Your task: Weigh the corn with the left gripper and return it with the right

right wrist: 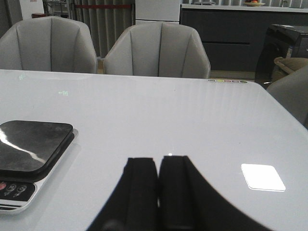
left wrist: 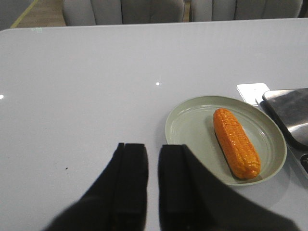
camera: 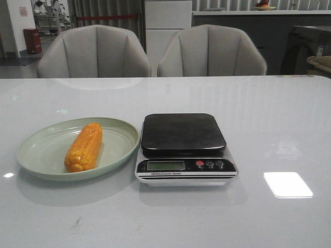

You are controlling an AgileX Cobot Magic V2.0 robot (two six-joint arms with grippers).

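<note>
The orange-yellow corn (camera: 84,147) lies lengthwise on the pale green plate (camera: 39,150), left of the scale (camera: 183,134), whose black platform is bare. In the left wrist view the corn (left wrist: 237,143) lies on the plate (left wrist: 192,127), and my left gripper (left wrist: 153,147) hovers over bare table beside the plate, empty, with a narrow gap between its fingers. My right gripper (right wrist: 158,159) is shut and empty over the table to the side of the scale (right wrist: 33,144). Neither gripper shows in the front view.
The scale has a display and three buttons (camera: 209,164) on its front. A bright light patch (camera: 287,184) lies on the white table to its right. Two grey chairs (camera: 93,51) stand behind the far table edge.
</note>
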